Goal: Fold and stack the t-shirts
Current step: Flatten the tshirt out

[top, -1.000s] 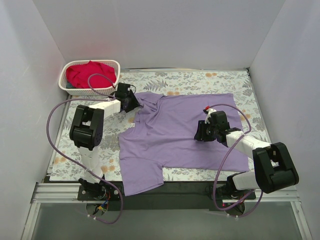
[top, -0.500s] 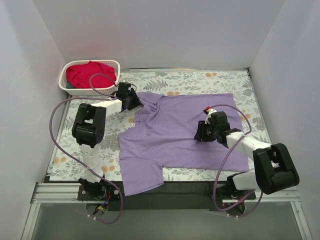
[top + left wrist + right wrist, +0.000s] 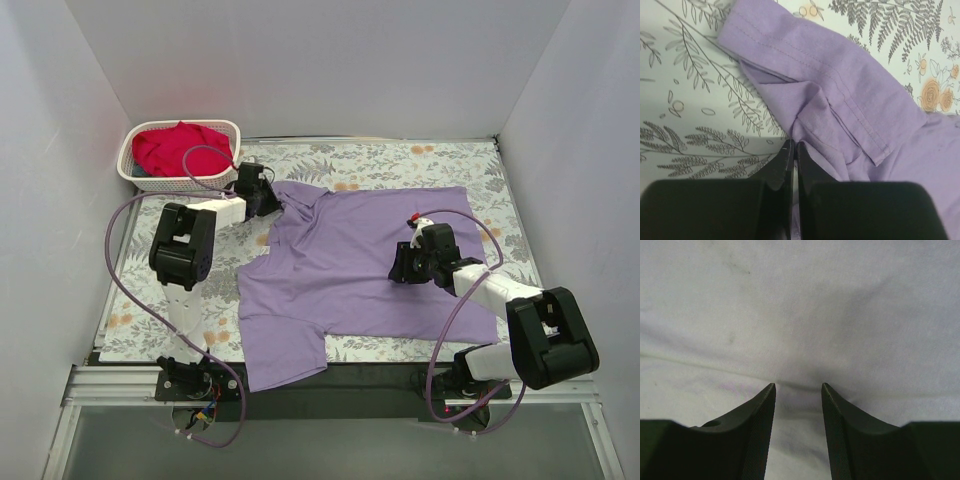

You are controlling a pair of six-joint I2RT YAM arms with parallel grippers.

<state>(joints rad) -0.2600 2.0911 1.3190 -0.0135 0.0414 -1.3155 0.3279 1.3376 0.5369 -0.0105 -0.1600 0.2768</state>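
Observation:
The lavender t-shirt (image 3: 340, 260) lies spread on the floral table, with its neck toward the left. My left gripper (image 3: 270, 203) is shut on a pinch of its cloth at the far left sleeve. In the left wrist view the fingertips (image 3: 792, 145) pinch the cloth beside the stitched sleeve hem (image 3: 840, 100). My right gripper (image 3: 398, 268) is open, tips down on the middle of the shirt. In the right wrist view its jaws (image 3: 798, 386) stand apart against the pale cloth (image 3: 800, 315), which wrinkles between them. The red t-shirt (image 3: 175, 147) lies bunched in the basket.
The white lattice basket (image 3: 128, 170) stands at the back left corner, just beyond my left gripper. White walls close in the table on three sides. The shirt's near left sleeve (image 3: 280, 355) hangs over the dark front edge of the table.
My left gripper has crept a little toward the back with the sleeve cloth, and its arm has shifted that way. The right arm has barely moved.

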